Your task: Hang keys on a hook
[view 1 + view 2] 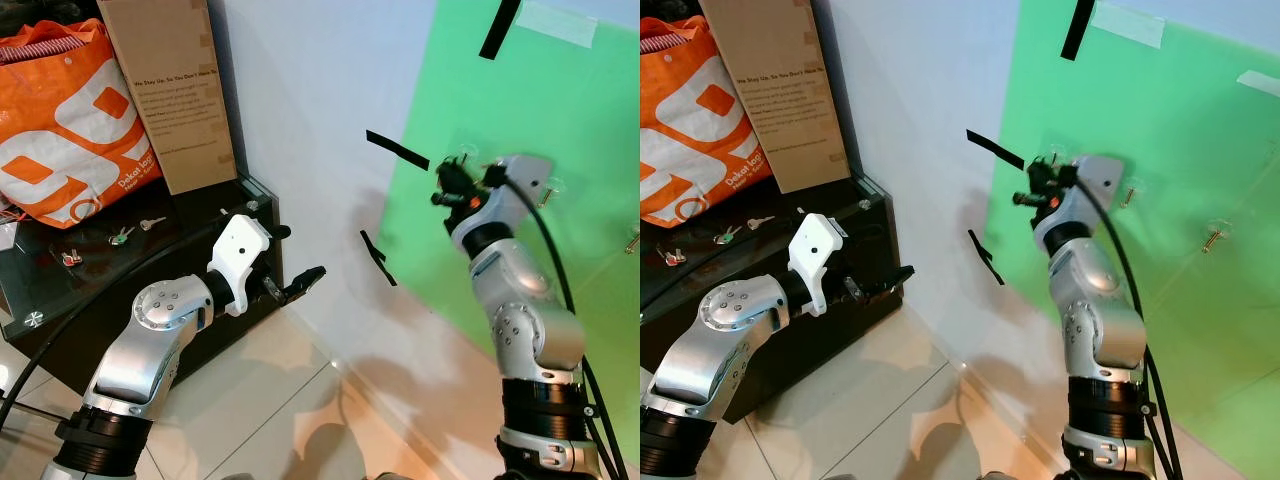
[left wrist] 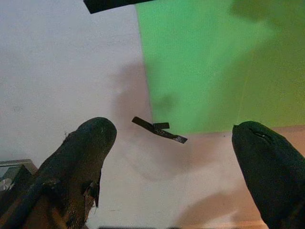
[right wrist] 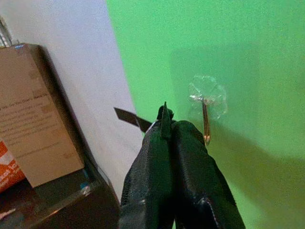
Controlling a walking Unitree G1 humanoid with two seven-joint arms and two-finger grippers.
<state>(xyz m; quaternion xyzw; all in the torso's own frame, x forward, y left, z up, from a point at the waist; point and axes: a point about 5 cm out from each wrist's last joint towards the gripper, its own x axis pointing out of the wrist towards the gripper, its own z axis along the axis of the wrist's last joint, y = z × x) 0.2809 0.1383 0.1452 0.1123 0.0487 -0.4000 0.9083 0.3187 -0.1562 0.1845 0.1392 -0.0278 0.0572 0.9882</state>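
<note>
Right gripper (image 3: 166, 125) raised at green sheet (image 1: 560, 230), fingers pressed together on a thin key (image 3: 165, 117), tip just beside the clear hook (image 3: 206, 102). Left gripper (image 1: 290, 288) low off the cabinet's (image 1: 255, 200) corner, fingers spread wide, empty. More keys (image 1: 120, 237) lie on cabinet top.

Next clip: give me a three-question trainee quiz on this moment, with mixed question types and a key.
1. True or false: the left gripper is clamped on a key.
2. The right gripper is raised to which surface? A) green sheet B) orange bag C) cardboard box
3. Fill in: the spare keys lie on the black ____.

Key
1. False; its fingers are spread and empty.
2. A; it is shut on something thin beside a clear hook.
3. Cabinet top.
</note>
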